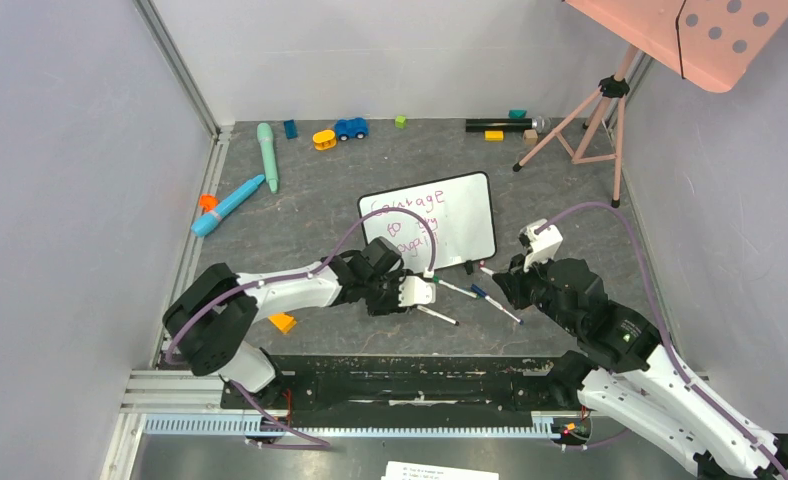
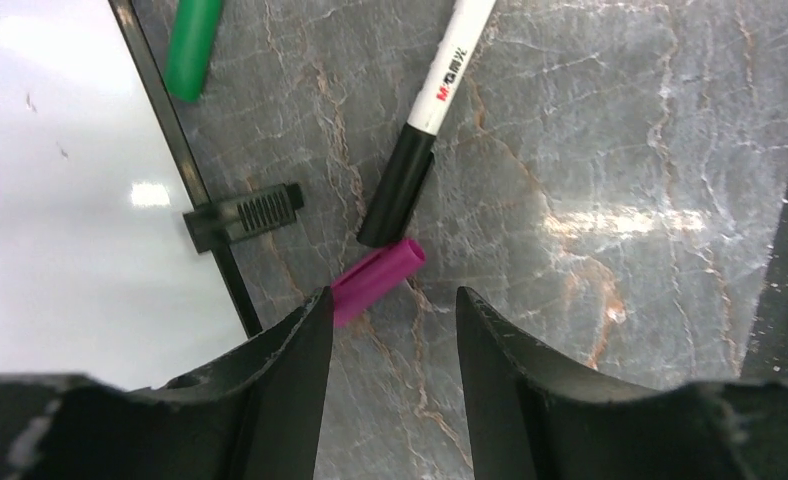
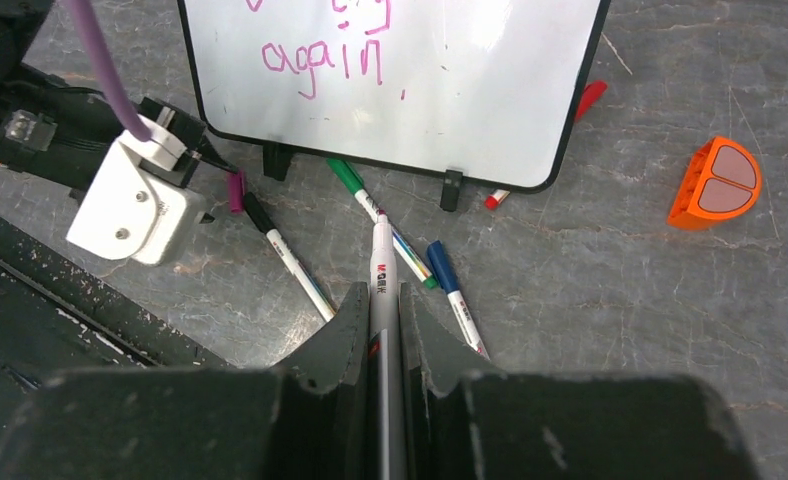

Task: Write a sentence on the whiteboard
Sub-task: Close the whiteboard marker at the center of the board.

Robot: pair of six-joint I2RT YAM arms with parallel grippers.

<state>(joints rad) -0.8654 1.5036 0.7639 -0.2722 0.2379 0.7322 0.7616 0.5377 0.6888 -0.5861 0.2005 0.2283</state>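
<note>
- At 12 o'clock from right tool [image 3: 380, 297]: whiteboard [image 1: 465, 220] on tabletop [image 1: 300, 200], sentence [image 3: 320, 55] in pink.
- right tool narrow, clamped on marker [image 3: 379, 255] (tip toward board's lower edge), wrist raised.
- left tool [image 2: 393, 300] wide, low over pink cap [image 2: 378, 276]; whiteboard at 9 o'clock.

Wht whiteboard [image 1: 470, 238] w/ pink sentence [image 1: 406, 206]; gry-marbled table [image 1: 310, 205].

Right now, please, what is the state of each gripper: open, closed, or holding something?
Left gripper: open, holding nothing.
Right gripper: closed on a marker.
</note>
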